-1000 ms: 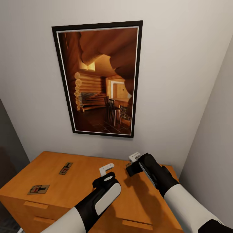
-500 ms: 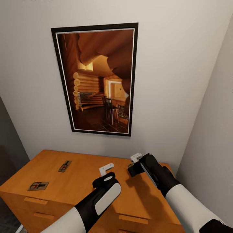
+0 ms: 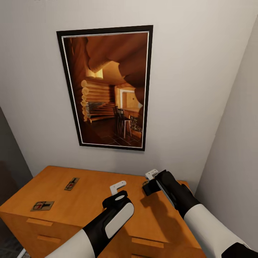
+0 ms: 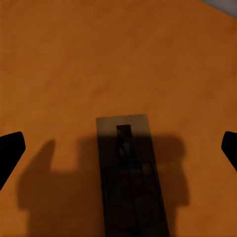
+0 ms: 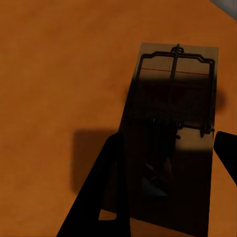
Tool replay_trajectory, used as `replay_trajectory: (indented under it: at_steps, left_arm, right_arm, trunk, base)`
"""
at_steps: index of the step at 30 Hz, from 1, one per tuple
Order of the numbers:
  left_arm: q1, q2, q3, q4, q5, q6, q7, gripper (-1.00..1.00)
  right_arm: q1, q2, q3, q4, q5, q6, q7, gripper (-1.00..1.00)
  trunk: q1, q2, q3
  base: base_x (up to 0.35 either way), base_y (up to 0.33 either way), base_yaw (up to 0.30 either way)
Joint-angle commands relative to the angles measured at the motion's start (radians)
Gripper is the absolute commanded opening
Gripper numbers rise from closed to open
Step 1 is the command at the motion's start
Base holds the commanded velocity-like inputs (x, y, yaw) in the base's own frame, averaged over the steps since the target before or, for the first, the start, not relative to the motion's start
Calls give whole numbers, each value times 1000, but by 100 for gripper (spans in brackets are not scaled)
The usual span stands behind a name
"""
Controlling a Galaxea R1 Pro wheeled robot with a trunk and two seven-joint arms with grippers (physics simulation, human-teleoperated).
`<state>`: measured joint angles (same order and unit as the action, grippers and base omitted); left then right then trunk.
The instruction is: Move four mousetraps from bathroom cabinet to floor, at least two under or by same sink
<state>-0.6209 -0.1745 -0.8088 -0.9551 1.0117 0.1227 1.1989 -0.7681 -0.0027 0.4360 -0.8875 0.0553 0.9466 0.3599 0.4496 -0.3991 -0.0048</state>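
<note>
We're parked in front of the cabinet (image 3: 82, 200), looking down on its flat orange top, with a big framed picture (image 3: 107, 87) of a log-cabin room on the wall behind it.

Two traps sit out in the open on the far left side of the top: one (image 3: 72, 184) further back, one (image 3: 42, 205) near the front edge, well apart from both our arms.

Our left gripper (image 3: 117, 187) hangs over the middle of the top. In the left wrist view its fingers (image 4: 10, 150) are spread wide at either edge, nothing between them, and a third trap (image 4: 131, 173) lies flat on the wood right below, mostly in the arm's shadow.

Our right gripper (image 3: 150, 181) is over the back right part of the top, close to the wall. The right wrist view has the fourth trap (image 5: 170, 133) lying flat on the wood, spring wire clearly visible, with the dark fingers (image 5: 106, 197) on either side of its near end. They've closed in on the board's edges and are gripping it.
</note>
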Motion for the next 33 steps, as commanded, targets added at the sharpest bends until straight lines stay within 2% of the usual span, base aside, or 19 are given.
replay_trajectory:
  at_steps: [1, 25, 33]
  left_arm:
    - [-1, 0, -1, 0, 0, 10, 6, 100]
    - [-1, 0, -1, 2, -1, 2, 6, 100]
    - [-1, 0, -1, 2, -1, 3, 5, 100]
  right_arm:
    - [0, 0, 1, -1, 6, 3, 5, -100]
    - [0, 0, 1, -1, 6, 1, 2, -100]
    - [0, 0, 3, -1, 6, 1, 2, -100]
  trunk:
    - [0, -1, -1]
    - [0, -1, -1]
    - [0, -1, -1]
  base:
    - [0, 0, 0]
    - [-1, 0, 0]
    - [-108, -37, 0]
